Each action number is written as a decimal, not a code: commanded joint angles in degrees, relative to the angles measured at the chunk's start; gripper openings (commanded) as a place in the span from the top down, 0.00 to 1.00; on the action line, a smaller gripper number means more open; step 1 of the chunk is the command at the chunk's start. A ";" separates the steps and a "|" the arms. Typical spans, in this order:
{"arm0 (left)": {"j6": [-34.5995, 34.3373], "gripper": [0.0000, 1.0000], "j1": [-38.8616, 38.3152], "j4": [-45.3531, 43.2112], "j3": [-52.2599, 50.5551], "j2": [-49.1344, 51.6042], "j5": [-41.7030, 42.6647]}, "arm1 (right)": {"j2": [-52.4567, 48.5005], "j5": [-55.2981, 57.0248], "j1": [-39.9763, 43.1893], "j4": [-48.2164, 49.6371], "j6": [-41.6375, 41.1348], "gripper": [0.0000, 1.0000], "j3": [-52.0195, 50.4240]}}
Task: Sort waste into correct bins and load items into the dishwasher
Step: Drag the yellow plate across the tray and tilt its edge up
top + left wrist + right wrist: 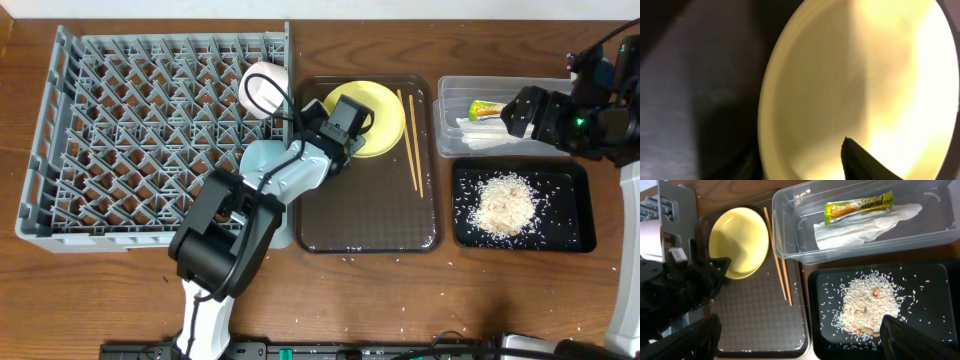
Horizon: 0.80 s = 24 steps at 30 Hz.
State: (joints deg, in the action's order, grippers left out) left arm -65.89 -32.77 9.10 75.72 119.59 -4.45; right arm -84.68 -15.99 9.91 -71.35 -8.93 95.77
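Note:
The yellow plate [383,112] lies at the back of the brown tray [370,225]; it also shows in the right wrist view [740,240]. My left gripper [343,122] is closing at the plate's left rim, one finger inside the plate [860,160] and the rim between the fingers. The chopsticks [411,140] lie to the right of the plate. The clear tub [448,140] holds the green-and-yellow wrapper [487,108] and white paper [865,225]. The black tray [570,235] holds rice [503,205]. My right gripper [805,340] is open and empty, above the tub's right part.
The grey rack [130,130] fills the left. A white cup or bowl [265,90] leans at the rack's right edge. A light blue bowl [256,158] sits in the rack, partly under my left arm. Loose rice grains lie on the brown tray and the table front.

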 commanded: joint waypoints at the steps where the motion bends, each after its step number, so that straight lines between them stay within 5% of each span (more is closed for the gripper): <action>1: -0.90 0.55 -0.07 2.12 -2.54 7.41 5.55 | 0.04 0.13 0.24 -0.07 -0.22 0.01 0.50; 8: -0.85 0.92 -0.02 2.62 -2.54 7.76 5.53 | 0.04 0.13 0.24 -0.07 -0.24 0.01 0.50; 16: 0.55 0.93 1.31 3.67 -2.54 6.38 5.53 | 0.04 0.13 0.24 -0.07 -0.22 0.01 0.50; 24: 18.23 0.93 4.17 4.46 -2.54 -6.93 5.51 | 0.04 0.13 0.24 -0.07 -0.22 0.01 0.50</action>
State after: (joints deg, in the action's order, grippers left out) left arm -57.89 -29.71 12.53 74.54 117.95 1.15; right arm -84.68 -15.99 9.91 -71.35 -8.93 95.77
